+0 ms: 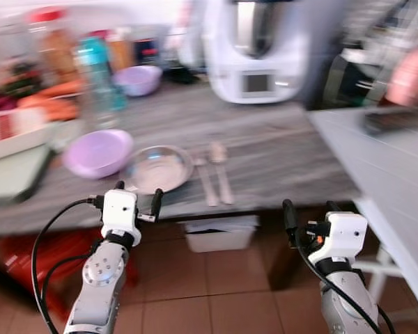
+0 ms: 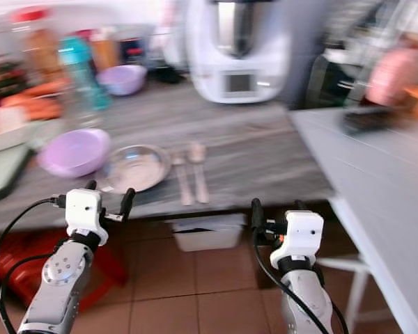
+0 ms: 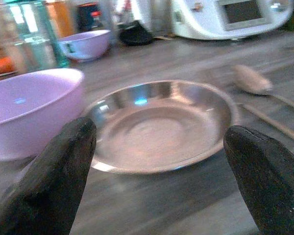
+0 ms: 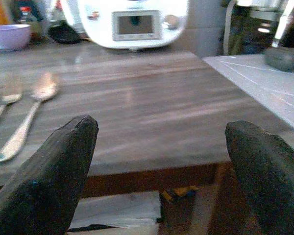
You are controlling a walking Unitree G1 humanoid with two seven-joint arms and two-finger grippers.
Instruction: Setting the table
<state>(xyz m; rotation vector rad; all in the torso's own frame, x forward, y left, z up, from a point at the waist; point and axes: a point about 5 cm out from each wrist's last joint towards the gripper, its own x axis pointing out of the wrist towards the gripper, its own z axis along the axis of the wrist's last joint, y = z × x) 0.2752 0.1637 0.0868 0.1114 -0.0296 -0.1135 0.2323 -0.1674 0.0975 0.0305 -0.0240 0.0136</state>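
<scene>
A steel plate lies near the front edge of the wooden counter. A lilac bowl sits beside it on its left. A fork and a spoon lie side by side just right of the plate. My left gripper is open, held just in front of the counter edge facing the plate. My right gripper is open too, lower and to the right, short of the counter edge, with nothing between its fingers.
A white kitchen machine stands at the back of the counter. A second lilac bowl, bottles and food boxes crowd the back left. A white table adjoins on the right. A white bin sits under the counter.
</scene>
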